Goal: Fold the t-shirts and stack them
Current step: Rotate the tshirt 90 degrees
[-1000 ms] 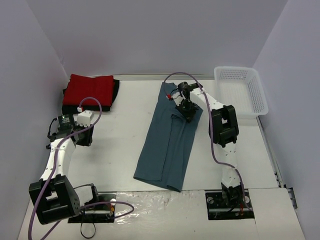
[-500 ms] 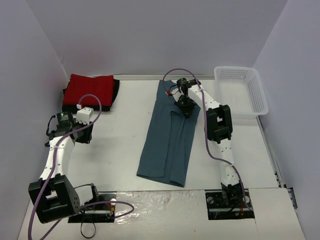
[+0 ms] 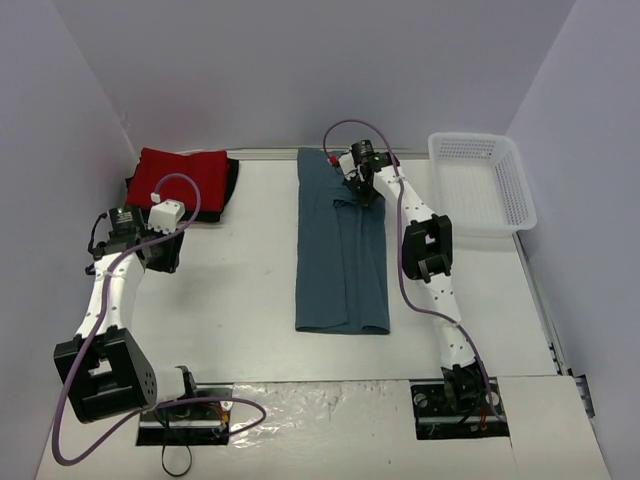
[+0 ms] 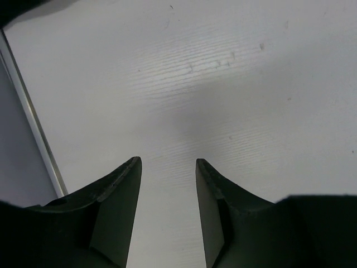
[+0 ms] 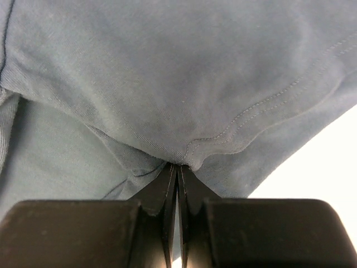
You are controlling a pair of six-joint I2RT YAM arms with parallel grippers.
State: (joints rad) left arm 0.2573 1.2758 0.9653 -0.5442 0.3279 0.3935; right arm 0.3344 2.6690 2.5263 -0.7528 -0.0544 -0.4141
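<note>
The right claw (image 5: 177, 167) is clamped tight on the soft slate-blue t-shirt (image 5: 167, 84). Its two black fingers are pressed together on a bunched fold, with a stitched hem curving just above their tips. From the top view, this claw (image 3: 355, 188) holds the cloth near its far end, and the shirt (image 3: 340, 260) lies as a long narrow strip down the middle of the white table (image 3: 230, 300). The sides look folded inward and the near edge lies square. Gripping at the far end probably serves to keep the strip taut and straight, and to give a handle for doubling it over toward the near edge.

The left claw (image 4: 167, 162) hangs over bare tabletop with its fingers apart and nothing between them. In the top view it (image 3: 165, 252) sits near the left wall, just short of the folded bright red t-shirt (image 3: 180, 175), which rests on a black t-shirt (image 3: 232, 180) in the far left corner. That pile seems to be the stack the blue shirt will join. The white plastic lattice basket (image 3: 525, 200) stands at the far right, apart from the cloth.
</note>
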